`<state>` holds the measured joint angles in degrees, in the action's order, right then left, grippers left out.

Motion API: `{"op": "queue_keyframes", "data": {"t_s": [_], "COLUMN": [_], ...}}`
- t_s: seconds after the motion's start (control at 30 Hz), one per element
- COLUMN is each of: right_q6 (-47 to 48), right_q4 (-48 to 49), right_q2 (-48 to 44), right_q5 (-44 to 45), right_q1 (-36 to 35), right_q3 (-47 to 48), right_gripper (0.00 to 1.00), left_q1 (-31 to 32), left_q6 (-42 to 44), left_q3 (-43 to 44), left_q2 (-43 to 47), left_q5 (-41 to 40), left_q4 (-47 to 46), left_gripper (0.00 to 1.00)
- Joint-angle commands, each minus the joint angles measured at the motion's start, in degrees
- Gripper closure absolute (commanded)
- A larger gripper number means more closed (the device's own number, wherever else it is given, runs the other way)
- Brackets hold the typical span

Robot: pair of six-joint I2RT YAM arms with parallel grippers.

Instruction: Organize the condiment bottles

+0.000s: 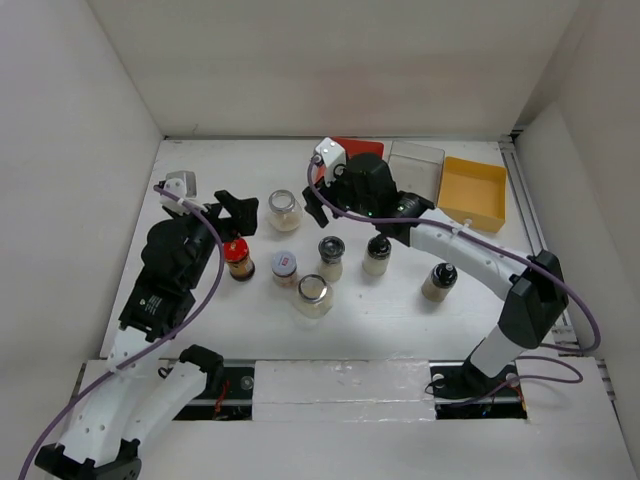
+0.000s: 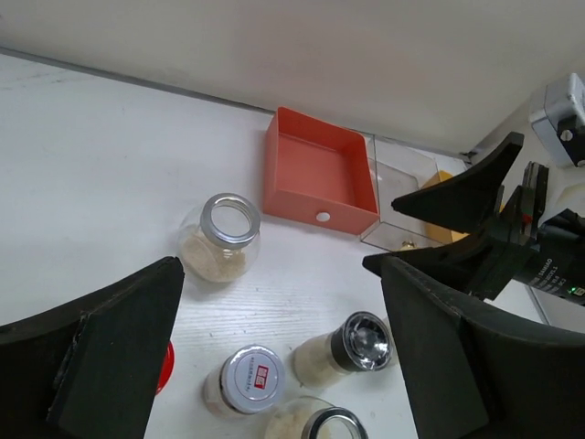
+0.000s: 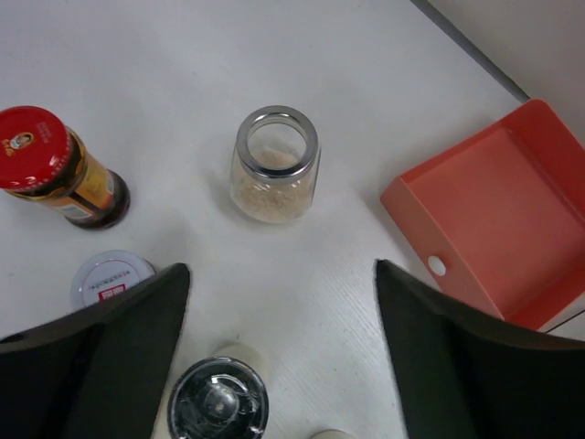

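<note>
Several condiment bottles stand mid-table. A clear glass jar (image 1: 285, 210) is farthest back, with a red-capped dark bottle (image 1: 238, 258), a white-lidded jar (image 1: 285, 267) and a second clear jar (image 1: 312, 295) nearer. Three pale black-capped bottles (image 1: 331, 258) (image 1: 377, 254) (image 1: 439, 282) stand to the right. My left gripper (image 1: 243, 215) is open and empty, above the red-capped bottle. In its wrist view (image 2: 279, 265) the white-lidded jar (image 2: 249, 380) and a black-capped bottle (image 2: 352, 346) lie between the fingers. My right gripper (image 1: 322, 205) is open and empty, hovering (image 3: 281, 270) near the back clear jar (image 3: 274, 165).
A red tray (image 1: 355, 147), a clear tray (image 1: 415, 165) and a yellow tray (image 1: 472, 190) stand in a row at the back right. White walls enclose the table on three sides. The right arm reaches over the black-capped bottles.
</note>
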<state>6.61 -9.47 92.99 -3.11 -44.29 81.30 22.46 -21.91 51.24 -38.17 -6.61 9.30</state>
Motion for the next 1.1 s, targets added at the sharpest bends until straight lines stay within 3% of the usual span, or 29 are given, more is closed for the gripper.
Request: {"op": "queue_keyframes", "data": {"t_s": [0.0, 0.03, 0.07, 0.1, 0.13, 0.17, 0.2, 0.23, 0.27, 0.3, 0.33, 0.37, 0.4, 0.43, 0.53, 0.87, 1.07], "right_q6": [1.73, 1.74, 1.74, 1.74, 1.74, 1.22, 1.21, 0.69, 0.68, 0.68, 0.68, 0.68, 0.68, 0.68, 0.68, 0.68, 0.68], "right_q4": [2.26, 2.27, 2.27, 2.27, 2.27, 2.27, 2.27, 2.27, 1.66, 1.65, 0.26, -0.45, -1.07, -1.59, -4.05, -7.66, -7.58], "right_q2": [0.69, 2.09, 2.98, 3.86, 4.65, 6.40, 7.37, 8.34, 9.30, 11.05, 12.03, 13.00, 15.18, 16.42, 21.42, 33.21, 35.67], "right_q5": [1.44, 1.44, 1.44, 1.44, 1.44, 0.92, 0.92, 0.40, 0.39, 0.39, 0.91, 0.92, 0.92, 0.92, 0.31, -6.11, -7.27], "right_q1": [-0.18, -0.18, -0.18, -0.18, -0.18, -0.18, -0.18, -0.18, -0.18, -0.18, -0.18, -0.18, -0.18, -0.18, -0.18, -0.18, -0.18], "right_q3": [1.50, 2.71, 3.34, 4.04, 4.04, 4.92, 5.88, 6.50, 8.07, 8.96, 11.23, 11.25, 13.34, 14.32, 19.76, 31.54, 33.57], "right_gripper": [0.21, 0.69, 0.92, 1.00, 1.00, 1.00, 0.98, 0.88, 0.57, 0.40, 0.16, 0.09, 0.04, 0.00, 0.00, 0.00, 0.00], "left_q1": [-0.22, -0.92, -1.62, -1.63, -1.63, -1.63, -1.63, -1.63, -1.63, -1.63, -1.63, -1.63, -1.63, -1.63, -1.63, -1.63, -1.63], "left_q6": [0.91, 0.91, 0.91, 1.60, 1.61, 2.13, 2.14, 2.14, 2.14, 2.14, 2.14, 2.14, 1.61, 1.61, 1.61, 1.61, 1.61], "left_q3": [-1.05, -2.28, -2.29, -2.90, -2.90, -2.90, -2.90, -2.90, -2.90, -2.90, -3.51, -3.52, -3.52, -3.52, -4.13, -4.13, -3.61], "left_q2": [0.56, 1.25, 1.96, 1.96, 2.48, 2.49, 2.49, 3.10, 3.63, 3.63, 4.15, 4.16, 4.16, 4.16, 4.69, 3.46, 3.46], "left_q5": [1.16, 1.68, 1.69, 2.21, 2.22, 2.22, 2.22, 1.43, 0.64, 0.64, -0.15, -0.85, -0.86, -0.86, -0.86, 0.55, 1.16], "left_q4": [-2.80, -3.93, -3.94, -4.72, -4.73, -4.73, -4.73, -4.73, -4.73, -4.73, -4.73, -4.73, -4.73, -4.21, -4.72, -4.73, -4.73], "left_gripper": [0.14, 0.24, 0.24, 0.60, 0.75, 0.82, 0.85, 0.82, 0.75, 0.65, 0.45, 0.45, 0.33, 0.29, 0.23, 0.23, 0.23]}}
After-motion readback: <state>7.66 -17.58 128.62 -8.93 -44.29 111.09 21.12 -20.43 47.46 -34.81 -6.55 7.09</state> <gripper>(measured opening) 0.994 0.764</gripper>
